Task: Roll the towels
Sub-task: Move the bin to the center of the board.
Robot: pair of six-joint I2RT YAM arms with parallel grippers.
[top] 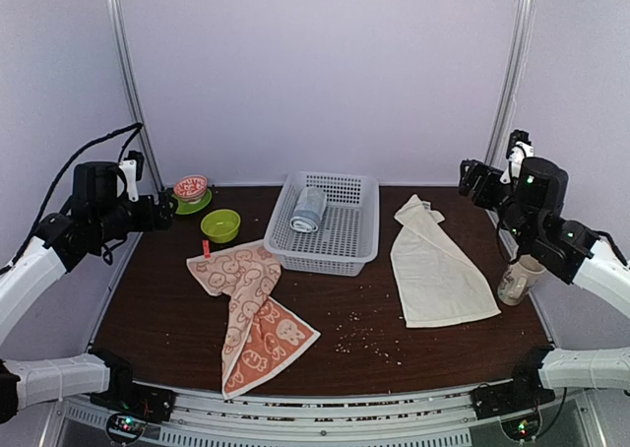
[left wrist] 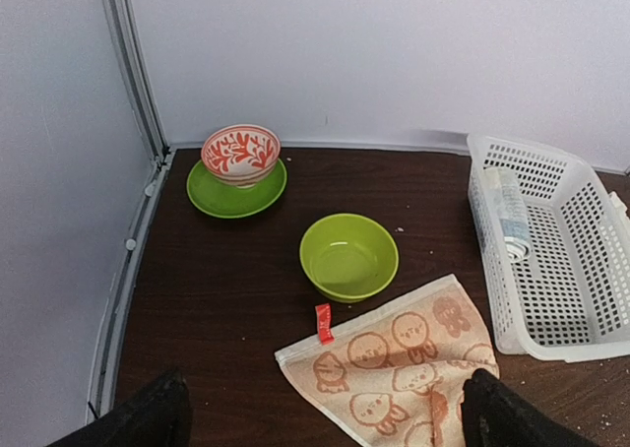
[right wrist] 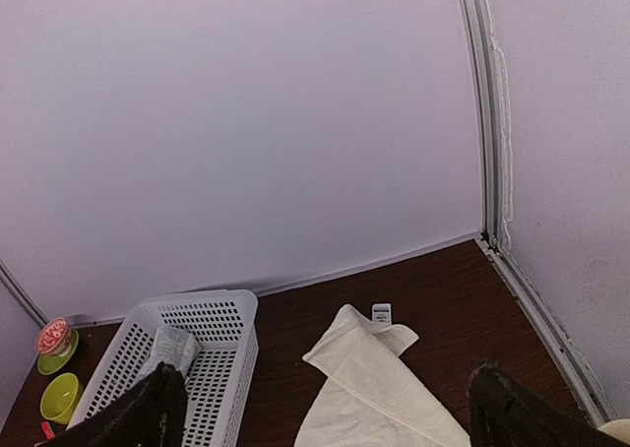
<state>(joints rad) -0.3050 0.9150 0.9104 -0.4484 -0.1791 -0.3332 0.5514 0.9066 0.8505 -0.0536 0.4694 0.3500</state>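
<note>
The left hand [top: 169,209] and right hand [top: 471,177] gape empty, the orange animal-print towel [top: 254,314], left of the basket [top: 366,232], probably nearer the left.

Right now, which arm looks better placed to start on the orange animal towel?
Left, probably. The orange towel lies on the left side, and its corner shows in the wrist view between the fingers of the open left gripper. The right gripper is raised far off, nearer the cream towel.
</note>
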